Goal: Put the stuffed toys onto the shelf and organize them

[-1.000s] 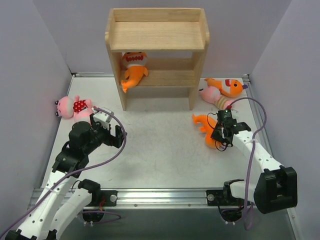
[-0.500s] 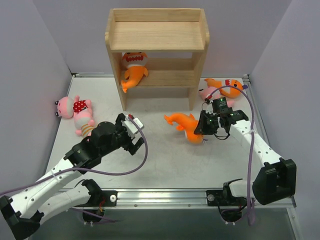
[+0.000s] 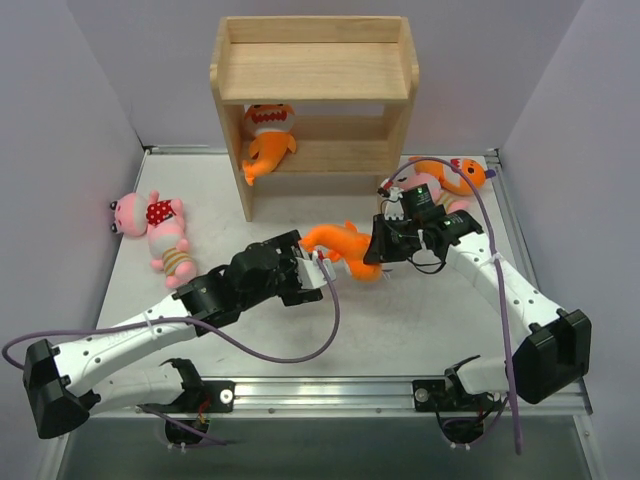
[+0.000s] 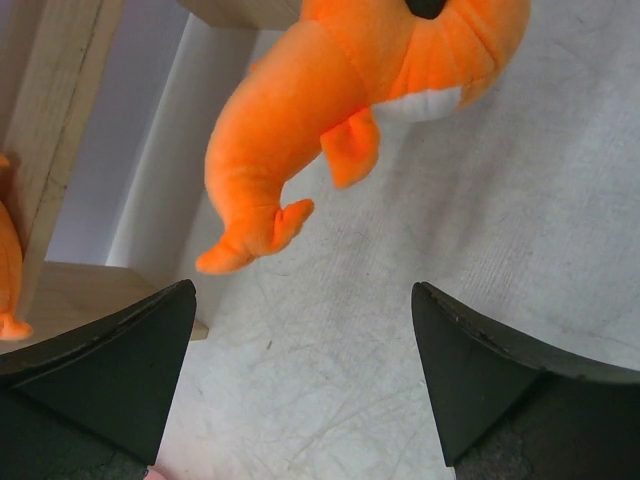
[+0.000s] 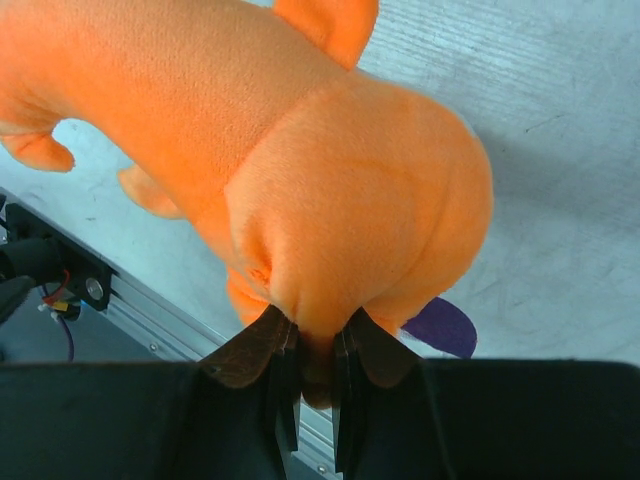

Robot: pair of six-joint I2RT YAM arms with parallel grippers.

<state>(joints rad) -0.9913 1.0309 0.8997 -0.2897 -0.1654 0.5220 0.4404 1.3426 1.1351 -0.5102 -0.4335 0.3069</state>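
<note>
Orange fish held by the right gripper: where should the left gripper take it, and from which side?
Probably the tapering tail of the orange fish, coming from the free tail end opposite the right gripper, which pinches the rounded head end. The tail is narrow, sticks out free and points toward the open left gripper.

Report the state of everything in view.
shelf, upright
shelved fish, on middle tier
held fish, pinched in right jaws
third fish, lying right of shelf
polka-dot doll, lying left of shelf
pink doll, right of shelf, partly hidden
left jaws, open, empty
right jaws, shut on held fish
</note>
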